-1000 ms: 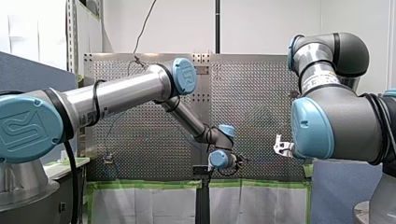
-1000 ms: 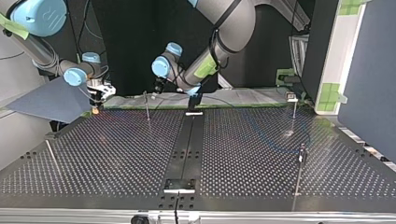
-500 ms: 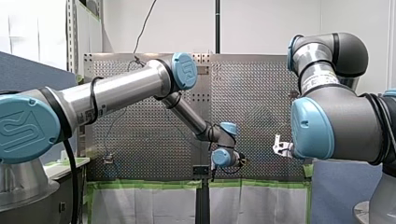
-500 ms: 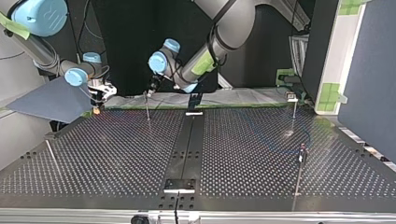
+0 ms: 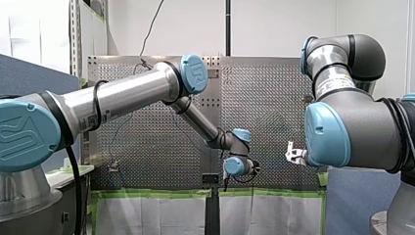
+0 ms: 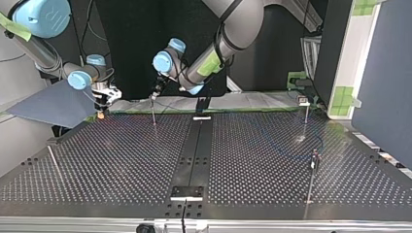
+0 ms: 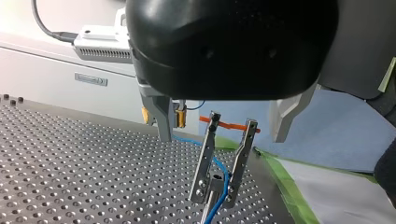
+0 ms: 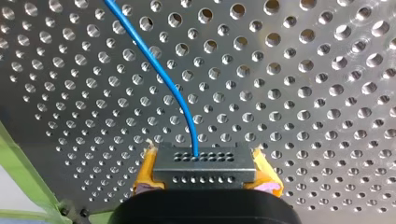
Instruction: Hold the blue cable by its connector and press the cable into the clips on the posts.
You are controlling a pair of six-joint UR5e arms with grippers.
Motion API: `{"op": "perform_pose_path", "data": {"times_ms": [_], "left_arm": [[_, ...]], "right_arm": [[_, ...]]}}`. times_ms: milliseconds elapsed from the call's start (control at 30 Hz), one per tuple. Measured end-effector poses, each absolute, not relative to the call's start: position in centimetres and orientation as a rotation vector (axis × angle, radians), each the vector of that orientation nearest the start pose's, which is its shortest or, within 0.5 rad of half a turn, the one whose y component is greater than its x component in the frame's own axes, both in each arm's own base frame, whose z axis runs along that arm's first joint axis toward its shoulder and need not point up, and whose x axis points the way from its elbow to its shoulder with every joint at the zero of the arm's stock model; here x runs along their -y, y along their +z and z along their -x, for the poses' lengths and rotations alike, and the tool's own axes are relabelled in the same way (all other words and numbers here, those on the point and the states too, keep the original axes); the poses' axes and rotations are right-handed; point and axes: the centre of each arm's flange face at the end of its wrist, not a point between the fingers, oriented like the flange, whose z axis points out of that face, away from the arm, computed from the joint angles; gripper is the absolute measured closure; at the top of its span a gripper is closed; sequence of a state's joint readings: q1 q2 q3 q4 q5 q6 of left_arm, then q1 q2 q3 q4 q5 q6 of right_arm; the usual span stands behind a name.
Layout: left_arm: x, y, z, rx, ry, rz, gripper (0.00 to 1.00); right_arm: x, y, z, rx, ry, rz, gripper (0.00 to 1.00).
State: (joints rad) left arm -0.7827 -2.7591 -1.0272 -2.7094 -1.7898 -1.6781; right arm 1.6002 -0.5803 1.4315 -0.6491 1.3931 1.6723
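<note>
right claw: clenched on the grey connector. Yellow pads press on its two ends and it sits square in the grip.
left claw: released. Metal fingers are spread wide with nothing held, and it hangs over the clip.
blue cable: leaves the middle of the connector's hole row and runs out over the perforated table. In the left wrist view it comes across from the right claw's side, lies between the clip's prongs low near their base, then drops along the post.
clip: two upright metal prongs on the post's top, ahead of the left claw. In that view it sits between the fingers and apart from both.
post: near the table's far edge in the top view, left of the centre rail. The left claw is right above its tip and the right claw is off to its left, by the table's edge.
other posts: at the top view's right, well apart from both claws.
left arm: reaches past the middle of the front view.
green tape: runs along the table's edge beside the clip.
</note>
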Motion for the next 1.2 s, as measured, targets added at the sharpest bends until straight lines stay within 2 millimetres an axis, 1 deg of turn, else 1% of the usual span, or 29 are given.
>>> {"op": "perform_pose_path", "data": {"times_ms": [367,733,1200], "left_arm": [[61.7,-5.3,-46.8,-1.755,-0.482,-0.396,0.00],[62.8,-4.3,-46.8,-1.732,-0.505,-0.391,0.00],[62.8,-4.4,-46.6,-1.743,-0.491,-0.402,0.00]], "right_arm": [[68.4,-1.7,-17.5,1.352,1.337,-1.464,1.00],[68.3,-1.7,-18.0,1.348,1.342,-1.471,1.00],[68.3,-1.7,-18.1,1.348,1.343,-1.471,1.00]]}}
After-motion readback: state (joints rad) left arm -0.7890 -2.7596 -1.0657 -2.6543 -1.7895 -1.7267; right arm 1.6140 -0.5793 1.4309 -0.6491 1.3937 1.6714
